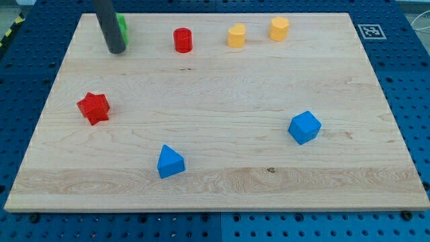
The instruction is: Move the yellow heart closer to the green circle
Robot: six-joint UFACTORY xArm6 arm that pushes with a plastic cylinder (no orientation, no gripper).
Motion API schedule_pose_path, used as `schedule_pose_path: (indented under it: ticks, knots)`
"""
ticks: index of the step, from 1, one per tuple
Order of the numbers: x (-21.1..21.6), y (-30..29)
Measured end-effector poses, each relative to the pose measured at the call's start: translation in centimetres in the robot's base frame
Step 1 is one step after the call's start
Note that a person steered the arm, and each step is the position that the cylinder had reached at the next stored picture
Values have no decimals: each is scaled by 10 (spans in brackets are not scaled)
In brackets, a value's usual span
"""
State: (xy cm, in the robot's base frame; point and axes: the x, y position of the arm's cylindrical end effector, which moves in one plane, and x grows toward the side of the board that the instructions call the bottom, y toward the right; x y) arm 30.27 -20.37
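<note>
Resting on blue pegboard [27,81], the wooden board [215,134] carries scattered blocks. My tip [115,50], a bare rod holding nothing, hides most of the green block [123,28]; the red cylinder [183,40] stands between it and the yellow heart [236,35].

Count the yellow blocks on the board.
2. One yellow block sits at the view's top, right of centre; the other yellow block is just to its right. Nothing seems to hide more.

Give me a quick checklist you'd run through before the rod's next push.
1. My tip in view: ok, at the view's top left.
2. Green block seen: not ok, mostly hidden behind the rod; shape cannot tell.
3. Which yellow block is the heart, or: cannot tell.
4. Path rightward: not ok, red cylinder lies between.
5. Tip behind a yellow block: not ok, it's beside the green.
</note>
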Motion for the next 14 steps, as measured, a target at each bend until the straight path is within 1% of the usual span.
schedule_pose_path:
  ticks: [2, 3, 4, 5, 6, 7, 8, 9, 10, 12, 14]
  knots:
    - [-2, -2]
    - [12, 14]
    - [39, 89]
    - [41, 176]
    - [41, 251]
    - [40, 296]
    - [32, 298]
    - [-11, 298]
    - [-35, 295]
    - [-33, 276]
    - [-6, 275]
